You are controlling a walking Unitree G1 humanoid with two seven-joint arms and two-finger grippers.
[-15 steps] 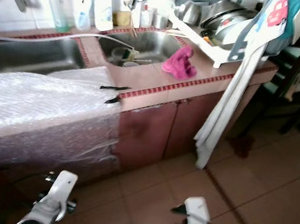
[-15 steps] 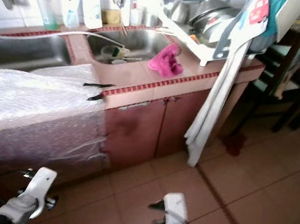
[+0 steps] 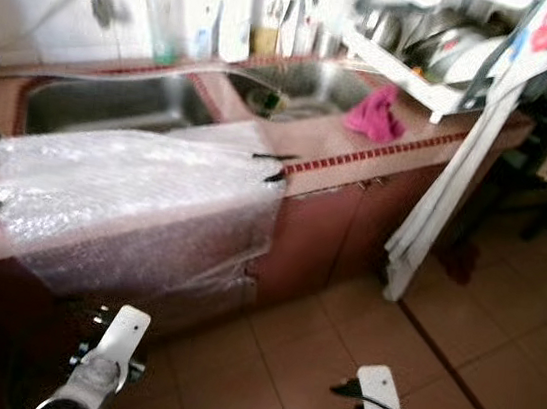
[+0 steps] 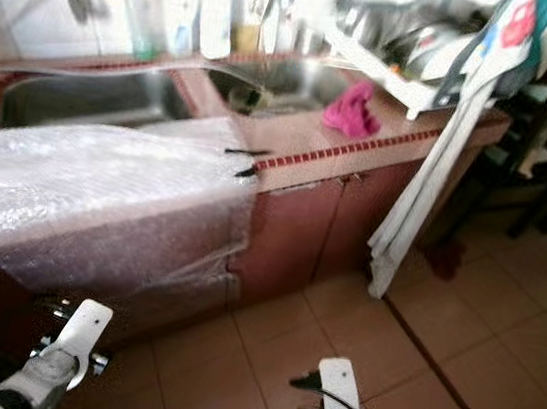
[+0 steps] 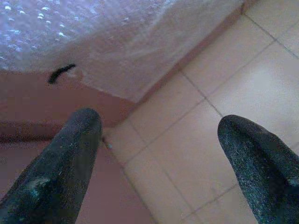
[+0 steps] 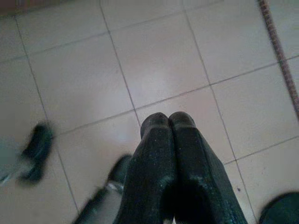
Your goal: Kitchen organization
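Left end effector (image 5: 159, 140) hangs low over the tiled floor (image 5: 224, 84) with its two black fingers (image 5: 70, 154) spread wide, gripping nothing, just in front of the cabinet base. Right end effector (image 6: 169, 122) also points down at the floor, its fingers pressed together and empty. Ahead, a sheet of bubble wrap (image 3: 143, 198) lies across the counter (image 3: 361, 156) and drapes over its front edge, fixed with strips of black tape (image 3: 276, 156). Behind it sit two steel sinks (image 3: 115, 103), a pink cloth (image 3: 378, 114) on the counter, a dish rack (image 3: 444, 61) with cookware, and a hanging towel (image 3: 460, 169).
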